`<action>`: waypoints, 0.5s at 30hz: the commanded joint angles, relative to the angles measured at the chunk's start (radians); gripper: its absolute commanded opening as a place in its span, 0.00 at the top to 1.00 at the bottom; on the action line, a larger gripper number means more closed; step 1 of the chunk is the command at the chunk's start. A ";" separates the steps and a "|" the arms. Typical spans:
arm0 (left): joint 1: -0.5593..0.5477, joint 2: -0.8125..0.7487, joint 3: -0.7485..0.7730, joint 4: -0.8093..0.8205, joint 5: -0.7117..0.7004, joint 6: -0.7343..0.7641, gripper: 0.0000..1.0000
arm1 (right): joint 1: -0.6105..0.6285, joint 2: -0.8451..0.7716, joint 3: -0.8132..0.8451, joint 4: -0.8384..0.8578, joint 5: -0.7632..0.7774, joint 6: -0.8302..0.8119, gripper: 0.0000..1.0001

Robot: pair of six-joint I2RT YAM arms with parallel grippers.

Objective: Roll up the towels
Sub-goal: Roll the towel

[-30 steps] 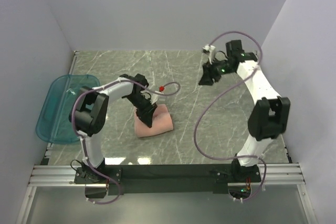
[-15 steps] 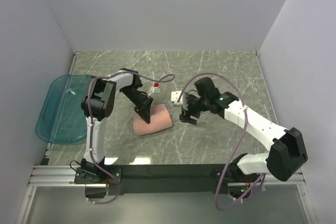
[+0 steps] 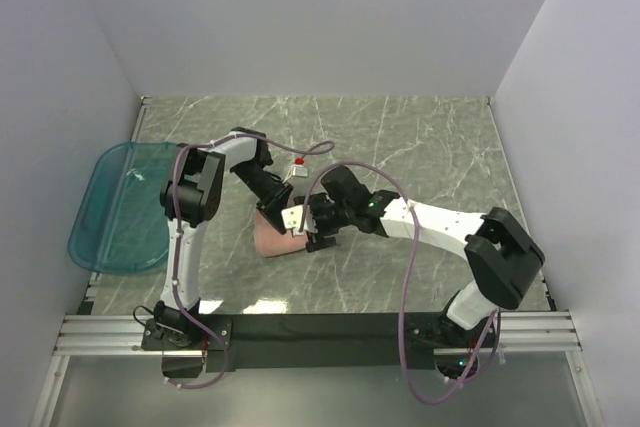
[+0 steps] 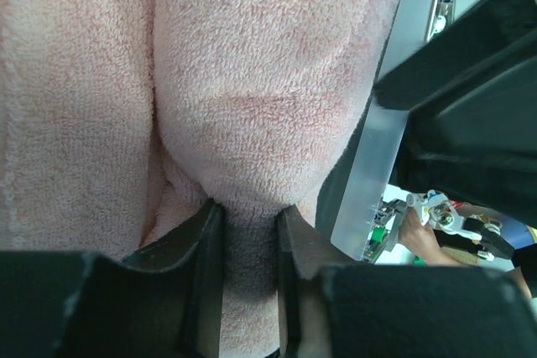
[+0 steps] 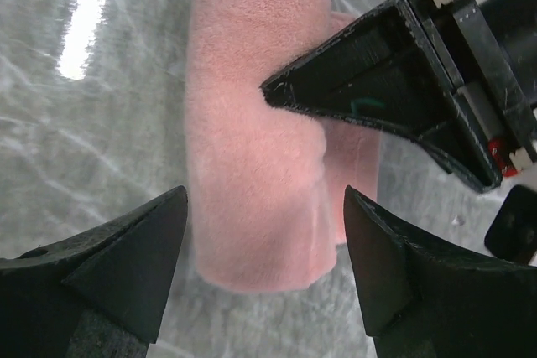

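The salmon-pink towel (image 3: 272,240) lies rolled on the marble table, left of centre. My left gripper (image 3: 274,209) is down on its far end, shut on a pinched fold of the towel (image 4: 252,81), which bulges out between the left gripper's (image 4: 249,236) black jaws. My right gripper (image 3: 308,228) is right beside the towel's right side, open and empty. In the right wrist view its jaws (image 5: 264,245) stand wide apart just above the roll (image 5: 252,165). The left gripper (image 5: 394,98) shows there, resting on the towel's upper right. No white label shows.
A teal translucent tray (image 3: 110,207) lies at the table's left edge. The two grippers are very close together over the towel. Grey walls enclose the table on three sides.
The right arm has swung from the back right down to the towel, next to the left gripper. The left gripper has stayed on the towel, shifting slightly.
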 commanded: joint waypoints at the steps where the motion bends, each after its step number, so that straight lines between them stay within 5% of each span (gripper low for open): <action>1: 0.007 0.063 0.013 0.120 -0.167 0.051 0.73 | 0.026 0.044 -0.030 0.121 0.015 -0.086 0.19; 5: 0.008 0.072 0.022 0.121 -0.159 0.048 0.72 | 0.039 0.122 -0.033 0.135 0.074 -0.134 0.19; 8: 0.010 0.076 0.033 0.121 -0.164 0.043 0.70 | 0.039 0.174 -0.007 0.097 0.080 -0.143 0.29; 12: 0.019 0.051 0.036 0.137 -0.161 0.031 0.59 | 0.036 0.233 0.065 -0.042 0.045 -0.138 0.86; 15: 0.047 0.005 0.044 0.141 -0.133 0.017 0.54 | 0.014 0.265 0.149 -0.199 -0.029 -0.120 0.98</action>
